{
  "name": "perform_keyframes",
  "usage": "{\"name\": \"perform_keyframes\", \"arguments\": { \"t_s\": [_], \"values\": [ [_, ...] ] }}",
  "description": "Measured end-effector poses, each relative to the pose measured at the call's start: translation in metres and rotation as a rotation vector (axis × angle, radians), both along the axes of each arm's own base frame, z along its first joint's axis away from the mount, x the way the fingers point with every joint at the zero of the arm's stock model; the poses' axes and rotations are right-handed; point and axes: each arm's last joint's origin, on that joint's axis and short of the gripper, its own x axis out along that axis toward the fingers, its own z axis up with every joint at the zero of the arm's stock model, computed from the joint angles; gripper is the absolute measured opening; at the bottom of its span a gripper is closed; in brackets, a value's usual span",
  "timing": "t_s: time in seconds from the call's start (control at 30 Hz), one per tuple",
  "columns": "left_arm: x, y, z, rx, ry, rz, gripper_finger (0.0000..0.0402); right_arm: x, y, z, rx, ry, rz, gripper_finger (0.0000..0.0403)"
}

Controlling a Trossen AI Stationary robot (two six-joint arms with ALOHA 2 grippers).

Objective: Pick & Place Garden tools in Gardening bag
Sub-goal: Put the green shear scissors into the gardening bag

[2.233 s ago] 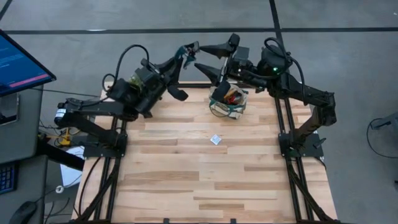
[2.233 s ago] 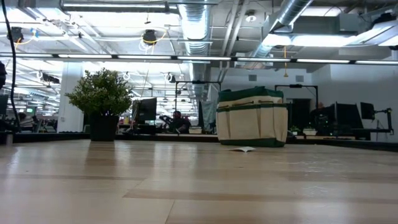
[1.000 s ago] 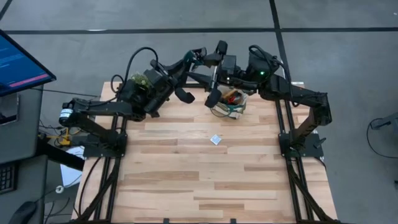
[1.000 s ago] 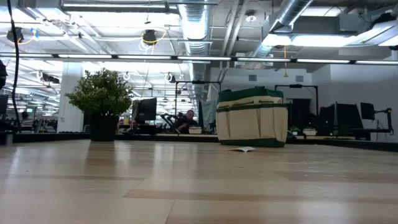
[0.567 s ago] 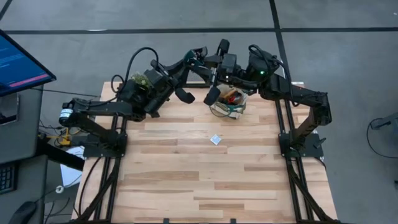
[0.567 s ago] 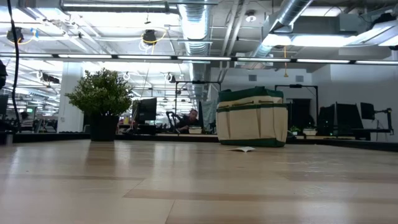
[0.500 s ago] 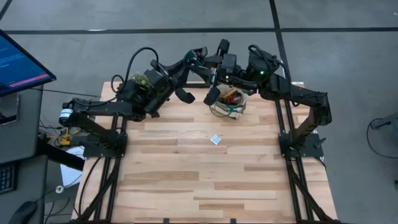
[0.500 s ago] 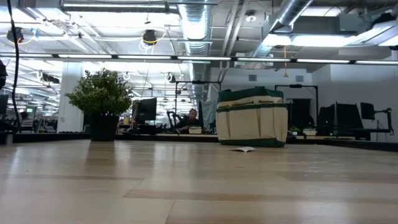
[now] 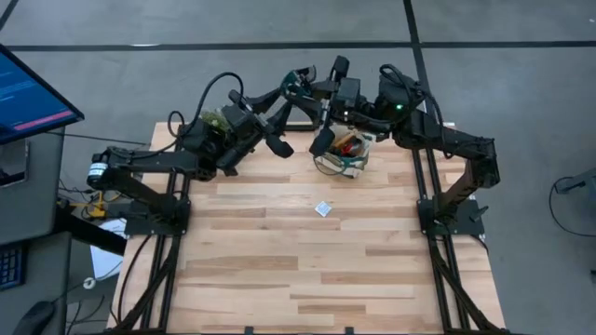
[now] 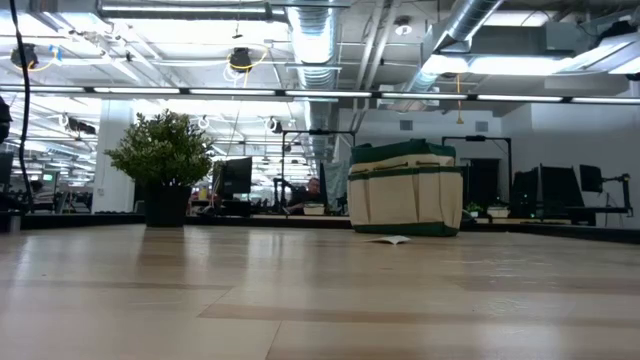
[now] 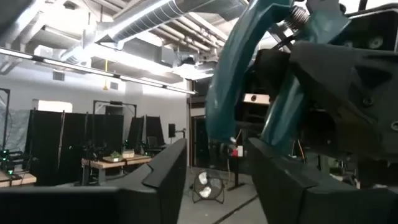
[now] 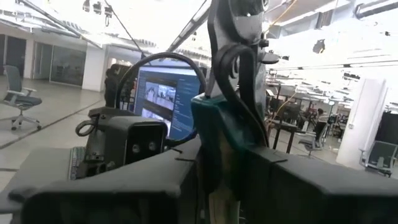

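Since a moment ago both arms have been shifted slightly along the table's (image 9: 279, 270) far edge, and the grippers, already close together two seconds back, have been kept close; the gardening bag (image 9: 343, 156) has been left where it stood.

From above, the left gripper (image 9: 296, 79) is seen raised beyond the far edge, just past the bag's far-left side. A teal-handled tool (image 9: 298, 73) appears to be just ahead of its open fingers. In the left wrist view that tool (image 11: 233, 87) fills the space ahead of the fingers (image 11: 168, 171). The right gripper (image 9: 329, 104) is held beside it with its fingers closed on the tool. In the right wrist view the teal tool (image 12: 217, 134) is seen gripped between those closed fingers (image 12: 155, 180).

The bag (image 10: 405, 195) is stood upright near the middle of the table's far edge, with a red-and-black item (image 9: 349, 142) showing inside it. A small white packet (image 9: 323, 208) is laid on the boards in front of the bag. A potted plant (image 10: 165, 150) is stood at the far left.
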Motion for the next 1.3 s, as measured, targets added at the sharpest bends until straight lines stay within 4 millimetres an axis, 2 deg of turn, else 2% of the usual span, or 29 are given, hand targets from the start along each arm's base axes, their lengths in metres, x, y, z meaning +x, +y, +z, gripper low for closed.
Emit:
{"name": "perform_keyframes", "arguments": {
  "t_s": [0.23, 0.5, 0.63, 0.73, 0.87, 0.97, 1.03, 1.13, 1.3],
  "values": [
    [0.001, -0.003, -0.001, 0.001, 0.008, -0.013, 0.0222, -0.017, -0.004, 0.01, -0.014, -0.02, -0.04, 0.0054],
    [0.004, -0.008, -0.004, -0.006, 0.051, -0.029, 0.0219, -0.059, -0.006, 0.033, -0.042, -0.052, -0.13, 0.0051],
    [0.003, -0.013, -0.005, -0.037, 0.079, -0.019, 0.0196, -0.087, -0.004, 0.039, -0.049, -0.001, -0.212, 0.005],
    [-0.001, -0.018, -0.007, -0.066, 0.142, -0.007, 0.0165, -0.111, -0.003, 0.041, -0.039, 0.061, -0.274, 0.005],
    [-0.007, -0.027, -0.013, -0.092, 0.264, 0.007, 0.0097, -0.139, -0.002, 0.037, -0.004, 0.174, -0.387, 0.0049],
    [-0.011, -0.033, -0.017, -0.102, 0.326, 0.005, 0.0031, -0.152, -0.003, 0.028, 0.047, 0.273, -0.468, 0.0049],
    [-0.012, -0.038, -0.019, -0.109, 0.354, 0.003, 0.001, -0.154, -0.003, 0.02, 0.084, 0.335, -0.493, 0.0048],
    [-0.012, -0.043, -0.022, -0.133, 0.395, 0.032, 0.0006, -0.152, -0.004, 0.009, 0.123, 0.423, -0.517, 0.0048],
    [-0.014, -0.052, -0.029, -0.162, 0.47, 0.085, 0.0004, -0.133, -0.016, -0.018, 0.194, 0.618, -0.573, 0.0047]
  ]
}}
